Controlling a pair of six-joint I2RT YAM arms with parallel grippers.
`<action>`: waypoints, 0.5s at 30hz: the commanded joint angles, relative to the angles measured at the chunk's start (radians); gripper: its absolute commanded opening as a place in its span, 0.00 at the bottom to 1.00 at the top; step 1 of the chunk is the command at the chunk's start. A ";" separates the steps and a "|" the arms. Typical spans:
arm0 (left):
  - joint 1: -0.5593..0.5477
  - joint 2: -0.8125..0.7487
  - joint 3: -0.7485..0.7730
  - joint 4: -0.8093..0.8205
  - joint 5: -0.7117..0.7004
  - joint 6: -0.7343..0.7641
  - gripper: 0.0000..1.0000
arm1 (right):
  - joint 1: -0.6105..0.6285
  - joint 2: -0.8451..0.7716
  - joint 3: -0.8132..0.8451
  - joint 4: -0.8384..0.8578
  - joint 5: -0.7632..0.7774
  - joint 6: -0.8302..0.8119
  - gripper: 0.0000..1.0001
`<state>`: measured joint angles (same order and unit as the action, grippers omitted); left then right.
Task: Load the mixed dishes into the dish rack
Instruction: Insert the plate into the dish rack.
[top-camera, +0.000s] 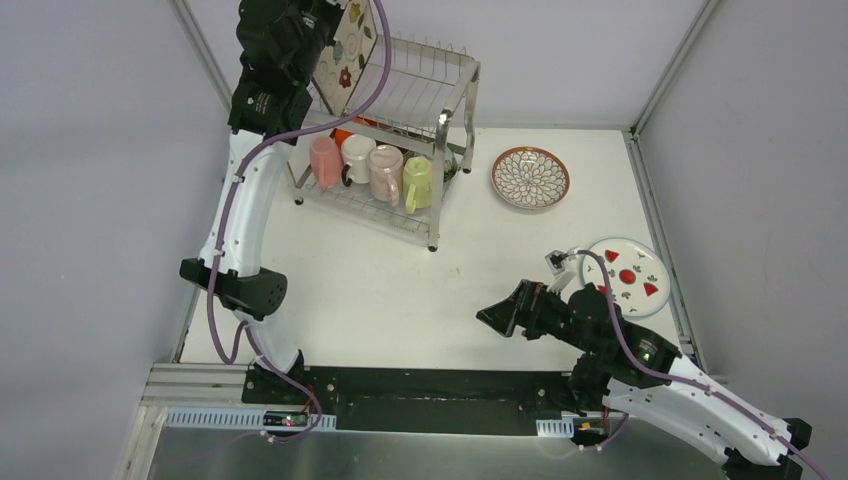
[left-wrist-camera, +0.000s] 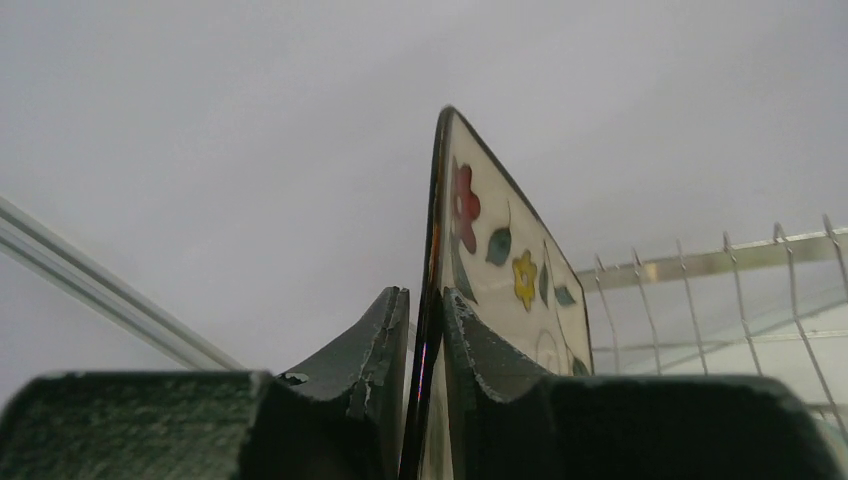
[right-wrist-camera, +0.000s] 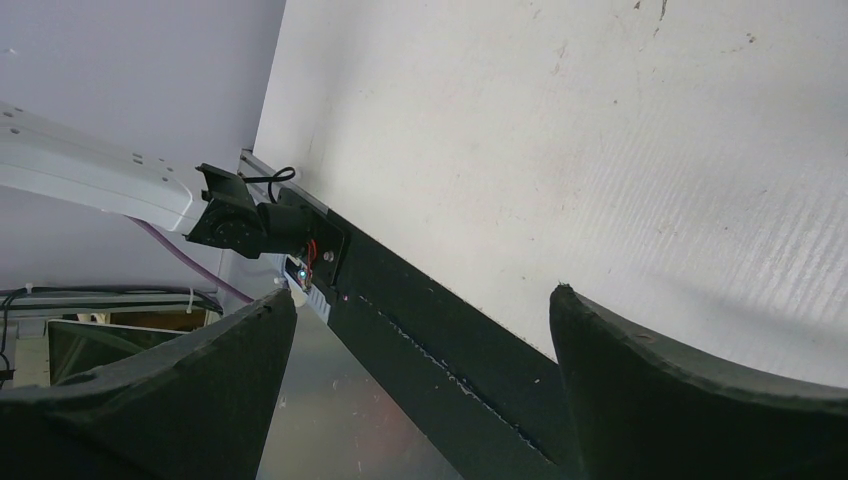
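Rack (top-camera: 445, 95) sits at far side of table (top-camera: 400, 290), L of centre. Mugs (top-camera: 385, 170) stand in a row on lower tier, sq plate (left-wrist-camera: 500, 250) on edge at top tier's L end.

Risks, big to small:
1. Rack: L arm (top-camera: 245, 200) reaches over it. A snag on the way out could shove the whole rack and rattle the mugs.
2. Sq plate: L claw (left-wrist-camera: 425, 295) straddles its rim, jaws nearly together, with a sliver of light on one side. Can't tell if gripped or loose. Slot seating not visible, so if unseated it could tip or slide on release.
3. Petal plate (top-camera: 530, 178) and red plate (top-camera: 628, 277) lie flat on table, R side, not loaded. Low rims are prob. hard to pinch and may skid.
4. R claw (right-wrist-camera: 420, 300) is wide apart and empty over bare table, near red plate. Low risk.
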<state>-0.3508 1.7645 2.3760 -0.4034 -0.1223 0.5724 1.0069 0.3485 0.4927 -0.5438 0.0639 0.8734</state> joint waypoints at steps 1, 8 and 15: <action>0.022 0.037 0.023 0.144 0.028 -0.001 0.19 | 0.004 -0.016 0.013 0.000 0.016 0.009 1.00; 0.022 0.074 0.011 0.166 0.047 -0.010 0.26 | 0.004 -0.026 0.024 -0.027 0.028 -0.002 1.00; 0.022 0.099 0.012 0.197 0.061 -0.002 0.39 | 0.005 -0.032 0.024 -0.029 0.041 -0.004 1.00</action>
<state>-0.3275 1.8664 2.3760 -0.2638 -0.0921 0.5705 1.0069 0.3244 0.4927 -0.5766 0.0803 0.8726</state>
